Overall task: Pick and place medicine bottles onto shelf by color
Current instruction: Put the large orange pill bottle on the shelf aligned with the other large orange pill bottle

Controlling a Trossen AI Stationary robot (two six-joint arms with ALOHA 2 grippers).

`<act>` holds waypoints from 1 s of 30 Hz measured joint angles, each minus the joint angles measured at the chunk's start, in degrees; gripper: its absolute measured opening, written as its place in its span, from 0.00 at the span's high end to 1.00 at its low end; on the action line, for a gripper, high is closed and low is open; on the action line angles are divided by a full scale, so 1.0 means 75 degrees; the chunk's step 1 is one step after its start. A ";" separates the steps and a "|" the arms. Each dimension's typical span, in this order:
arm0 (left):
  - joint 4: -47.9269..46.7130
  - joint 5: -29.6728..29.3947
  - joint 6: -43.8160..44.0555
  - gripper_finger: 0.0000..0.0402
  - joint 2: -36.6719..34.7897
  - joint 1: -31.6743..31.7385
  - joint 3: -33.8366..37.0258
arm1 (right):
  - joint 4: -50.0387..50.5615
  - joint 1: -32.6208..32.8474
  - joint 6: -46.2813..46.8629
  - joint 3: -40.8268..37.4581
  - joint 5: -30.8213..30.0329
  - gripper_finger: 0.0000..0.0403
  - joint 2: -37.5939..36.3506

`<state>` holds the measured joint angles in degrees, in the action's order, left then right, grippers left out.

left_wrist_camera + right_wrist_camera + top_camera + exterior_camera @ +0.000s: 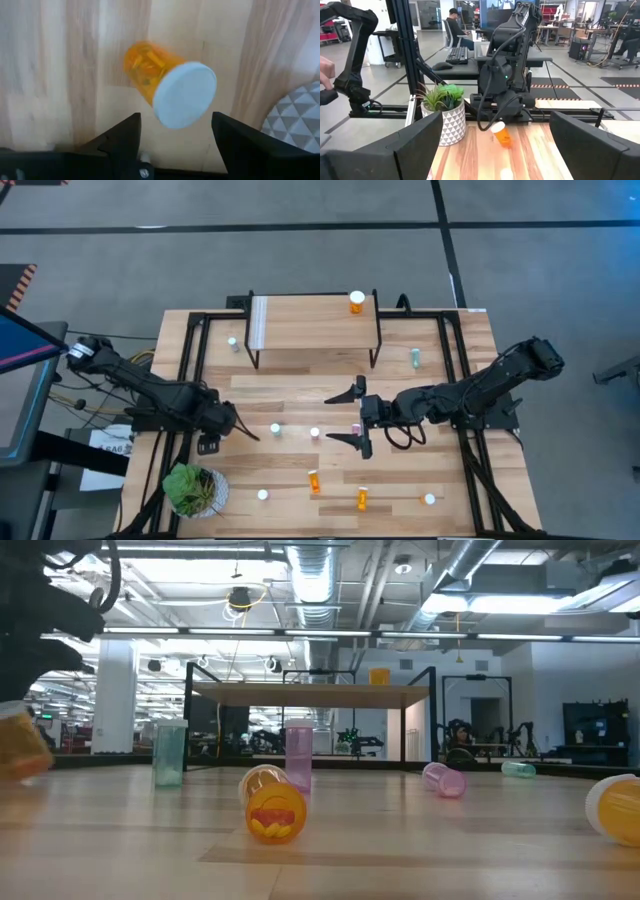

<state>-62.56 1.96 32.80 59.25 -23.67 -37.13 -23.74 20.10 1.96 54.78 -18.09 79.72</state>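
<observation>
Left end effector fingers apart, hovering above a tilted orange pill bottle with white cap, not gripped, near the white potted plant. Right end effector fingers wide apart mid-surface beside a pink bottle. One orange bottle stands on the light wood shelf.
</observation>
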 joint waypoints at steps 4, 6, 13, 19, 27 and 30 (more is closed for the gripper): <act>0.0043 -0.0167 0.0094 0.40 0.0002 -0.0160 -0.0002 | -0.0001 0.0000 0.0000 0.0000 0.0000 0.03 0.0000; 0.0048 -0.0173 0.0096 0.40 0.0002 -0.0185 -0.0002 | -0.0001 0.0000 0.0000 0.0000 0.0000 0.03 0.0000; 0.0078 -0.0340 0.0096 0.40 0.0002 -0.0185 -0.0002 | -0.0001 0.0000 -0.0044 0.0000 0.0000 0.03 0.0000; 0.0087 -0.0912 0.0024 0.40 0.0002 -0.0176 -0.0002 | -0.0001 0.0000 -0.0070 0.0000 0.0000 0.03 0.0000; 0.0069 -0.1362 -0.0388 0.40 0.0002 0.0210 -0.0317 | -0.0004 -0.0105 -0.0111 0.0000 0.0000 0.03 0.0000; 0.0083 -0.1450 -0.0679 0.38 0.0002 0.0524 -0.0520 | -0.0004 -0.0111 -0.0114 0.0000 0.0000 0.03 0.0000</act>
<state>-61.94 -8.91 27.70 59.27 -19.74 -41.04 -23.77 19.27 1.10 54.78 -18.09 79.72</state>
